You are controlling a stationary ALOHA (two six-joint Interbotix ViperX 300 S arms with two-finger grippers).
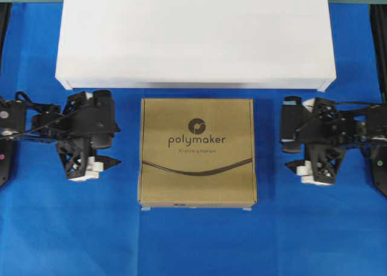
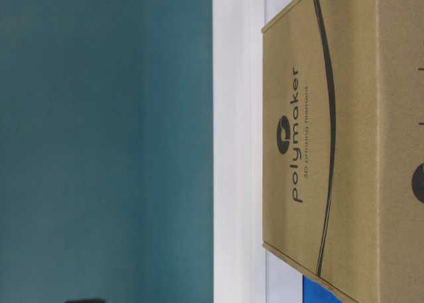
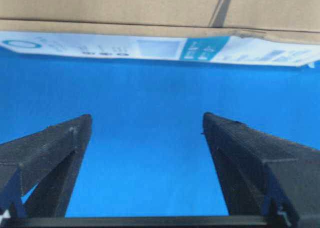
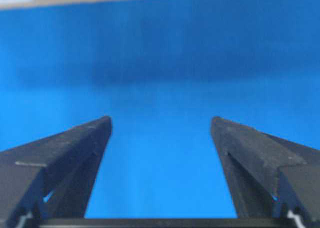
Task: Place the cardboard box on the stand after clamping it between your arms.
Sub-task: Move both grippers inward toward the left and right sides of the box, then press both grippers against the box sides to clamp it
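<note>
- Brown cardboard box [image 1: 198, 152] lies flat on the blue table cover [image 1: 193, 246], squarely between the two arms and just in front of the white stand [image 1: 195, 37], whose near edge runs almost along the box's far edge.
- The left gripper [image 1: 113, 148] sits near the box's left side without touching it; in its wrist view the black fingers [image 3: 55, 148] stand well apart with nothing between them.
- The right gripper [image 1: 289, 150] is likewise near the right side, apart from the box, fingers [image 4: 75, 153] spread and empty.
- The clamping step appears not yet begun. To do it well, both arms should probably close in level and at matching points on opposite side walls, pressing evenly so the box neither twists nor slips.
- The lift likely needs only enough height to clear the stand's front edge before moving the box onto the stand.
- The lid reads "polymaker" above a small subtitle, "3D printing filament", with a round logo and a curved dark line.
- A white-and-teal printed label [image 3: 150, 48] shows on the box's side in the left wrist view; its text is illegible.
</note>
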